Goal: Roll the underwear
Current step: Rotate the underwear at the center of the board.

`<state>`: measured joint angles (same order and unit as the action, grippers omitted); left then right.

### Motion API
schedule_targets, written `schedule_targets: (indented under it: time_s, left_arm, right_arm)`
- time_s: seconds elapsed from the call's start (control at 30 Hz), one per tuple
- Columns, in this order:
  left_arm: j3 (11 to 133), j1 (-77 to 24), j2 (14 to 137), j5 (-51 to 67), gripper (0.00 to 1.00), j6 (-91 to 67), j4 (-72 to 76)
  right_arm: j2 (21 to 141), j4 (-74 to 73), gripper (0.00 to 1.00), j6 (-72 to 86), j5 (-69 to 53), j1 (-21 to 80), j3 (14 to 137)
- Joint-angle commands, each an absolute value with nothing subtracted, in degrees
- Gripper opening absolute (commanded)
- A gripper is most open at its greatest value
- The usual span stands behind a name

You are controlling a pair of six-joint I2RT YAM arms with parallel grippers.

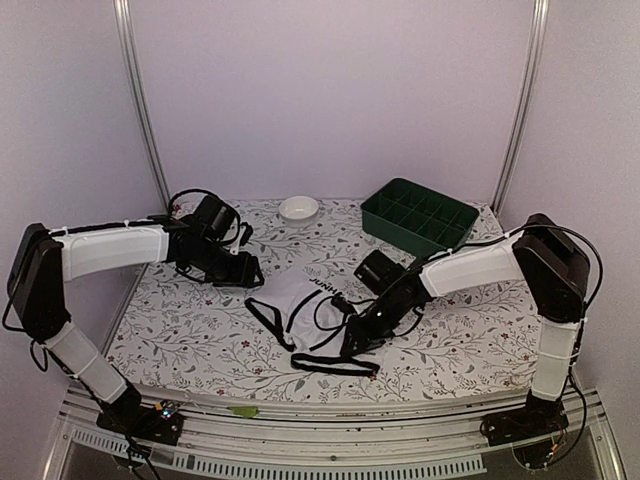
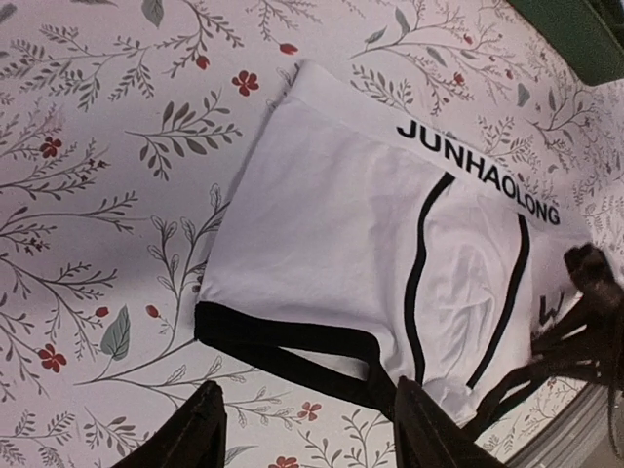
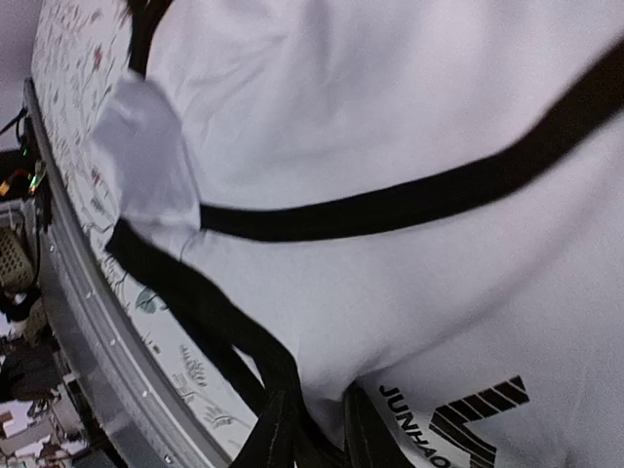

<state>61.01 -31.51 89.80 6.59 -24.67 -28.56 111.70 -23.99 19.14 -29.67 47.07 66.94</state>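
Flowery bench (image 1: 180,330) holds the white underwear (image 1: 300,300), spread flat in the middle. The left hand (image 1: 252,272) hovers just beside it, fingers wide apart. The right hand (image 1: 355,325) pinches the underwear's right side, fingers narrow.

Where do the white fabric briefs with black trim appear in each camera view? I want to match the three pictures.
Top external: white fabric briefs with black trim, at table centre between the two arms.
Left wrist: briefs fill centre and right.
Right wrist: briefs fill nearly the whole picture, seen close.
Shared landmark: the floral table cover, around the briefs in each view; only at the left edge in right wrist.
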Motion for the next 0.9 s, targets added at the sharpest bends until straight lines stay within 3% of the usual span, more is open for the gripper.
schedule_targets:
  time_s: [0.0, 0.1, 0.4, 0.57, 0.87]
  left_arm:
    - [63.3, -30.8, 92.2, 6.7, 0.59, -23.1, -31.8]
    - [64.6, -31.1, 94.2, 7.3, 0.57, -22.0, -32.0]
    - [76.0, -35.0, 103.9, 5.9, 0.51, -17.2, -34.5]
    - [81.1, -35.7, 110.7, 4.0, 0.37, -17.2, -37.6]
    - [84.6, -36.6, 120.4, 3.3, 0.3, -13.1, -38.4]
  right_arm:
    - [112.7, -23.6, 0.2, 21.1, -44.0, 55.1, 68.7]
    - [110.2, -21.0, 0.22, 22.6, -45.9, 54.5, 68.8]
    - [102.3, -21.9, 0.24, 23.7, -33.8, 46.0, 66.9]
    - [100.6, -23.1, 0.24, 23.1, -31.7, 43.5, 65.7]
    - [95.3, -23.2, 0.24, 22.8, -32.0, 39.5, 58.9]
